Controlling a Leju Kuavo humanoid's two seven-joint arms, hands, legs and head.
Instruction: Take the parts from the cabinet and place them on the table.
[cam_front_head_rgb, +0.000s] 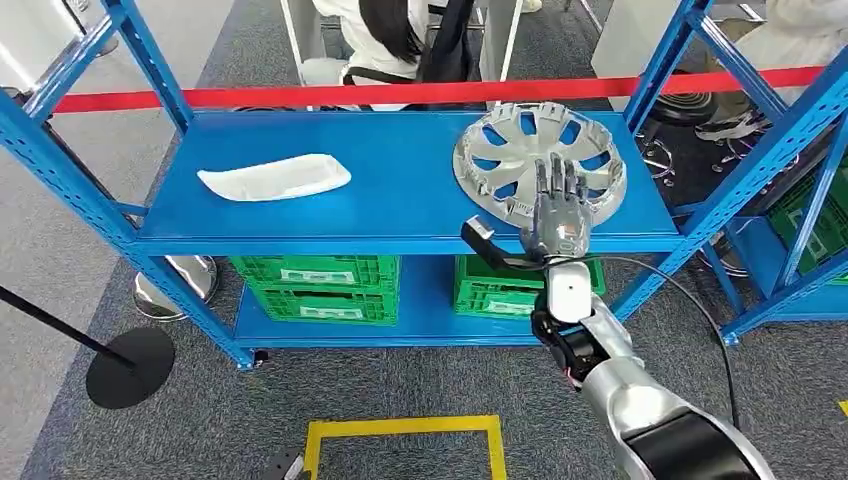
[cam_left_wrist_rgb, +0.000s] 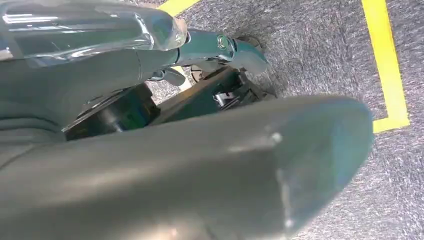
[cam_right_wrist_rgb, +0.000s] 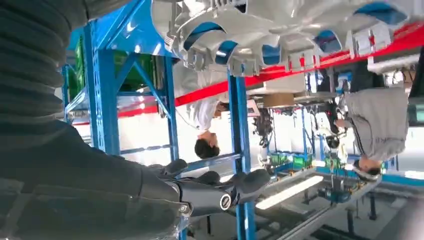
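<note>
A silver wheel cover lies on the right of the blue cabinet shelf. Further left on the same shelf lies a white curved part. My right hand reaches over the shelf's front edge, fingers stretched flat over the near rim of the wheel cover and thumb held out to the side; it grips nothing. The right wrist view shows the wheel cover close beyond the straight dark fingers. My left hand hangs over the grey carpet with nothing in it.
Green crates sit on the lower shelf. Blue uprights flank the shelf, and a second rack stands to the right. A red barrier tape runs behind, with a seated person beyond. A black stand base and yellow floor tape lie nearby.
</note>
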